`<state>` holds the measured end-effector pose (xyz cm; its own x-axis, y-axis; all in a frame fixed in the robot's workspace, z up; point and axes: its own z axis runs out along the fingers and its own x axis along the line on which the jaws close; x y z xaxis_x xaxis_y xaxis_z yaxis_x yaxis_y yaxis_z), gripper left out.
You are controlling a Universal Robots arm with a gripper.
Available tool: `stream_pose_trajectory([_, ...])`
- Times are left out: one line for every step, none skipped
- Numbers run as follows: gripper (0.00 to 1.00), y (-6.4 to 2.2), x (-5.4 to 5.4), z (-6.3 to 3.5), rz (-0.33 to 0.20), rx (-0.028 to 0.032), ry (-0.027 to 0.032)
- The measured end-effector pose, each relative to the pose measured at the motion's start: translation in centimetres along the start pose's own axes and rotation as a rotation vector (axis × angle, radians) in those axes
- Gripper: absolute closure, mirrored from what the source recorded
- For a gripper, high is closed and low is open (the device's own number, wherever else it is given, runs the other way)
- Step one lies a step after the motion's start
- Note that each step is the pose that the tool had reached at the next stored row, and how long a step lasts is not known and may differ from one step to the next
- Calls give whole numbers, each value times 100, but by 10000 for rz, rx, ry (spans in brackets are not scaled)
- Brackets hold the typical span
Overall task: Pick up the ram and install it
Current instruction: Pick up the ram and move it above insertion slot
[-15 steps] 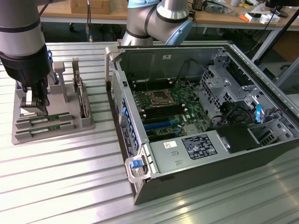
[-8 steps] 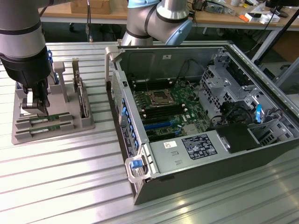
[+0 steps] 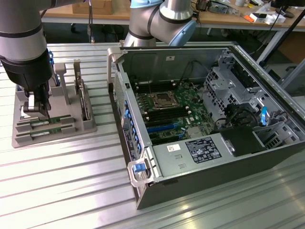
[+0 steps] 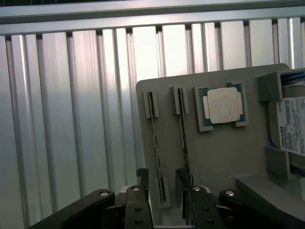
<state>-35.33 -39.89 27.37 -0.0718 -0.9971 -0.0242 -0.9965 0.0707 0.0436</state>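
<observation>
End effector (image 3: pixel 37 110) is hanging low over the grey tray (image 3: pixel 24 138), fingers (image 4: pixel 142 191) spread, pinching nothing. Ribbed metal bench (image 3: pixel 71 191) is carrying the open computer case (image 3: pixel 190 186) at the exterior view's right. The tray is holding a hard drive (image 4: pixel 293 124). The ram (image 4: pixel 156 143) is sitting on edge in its slot, one end between the fingers. A second stick (image 4: pixel 182 129) is lying just beside it, then a processor (image 4: pixel 222 106).

The arm (image 3: pixel 164 16) has silver-grey tubes and pale blue joint caps — its wrist is black, and the black jaws carry round silver screws.
</observation>
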Motion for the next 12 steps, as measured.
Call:
stream_pose_trajectory([64,0,0,10,-27,0,1])
stream_pose_trajectory([64,-1,0,17,-48,0,2])
stream_pose_trajectory([64,-1,0,21,-84,-2,5])
stream_pose_trajectory([64,-2,0,29,-166,-3,9])
stream_pose_trajectory([64,-3,1,35,-246,-6,14])
stream_pose_trajectory([64,-5,0,41,-281,-6,14])
stream_pose_trajectory([64,-9,0,44,-288,-4,13])
stream_pose_trajectory([64,-15,0,46,-291,-5,14])
stream_pose_trajectory([64,-23,0,48,-292,-5,15])
stream_pose_trajectory([64,-27,-1,52,-292,-6,15])
stream_pose_trajectory([64,-34,-1,56,-295,-6,15])
stream_pose_trajectory([64,-40,-1,64,-297,-7,23])
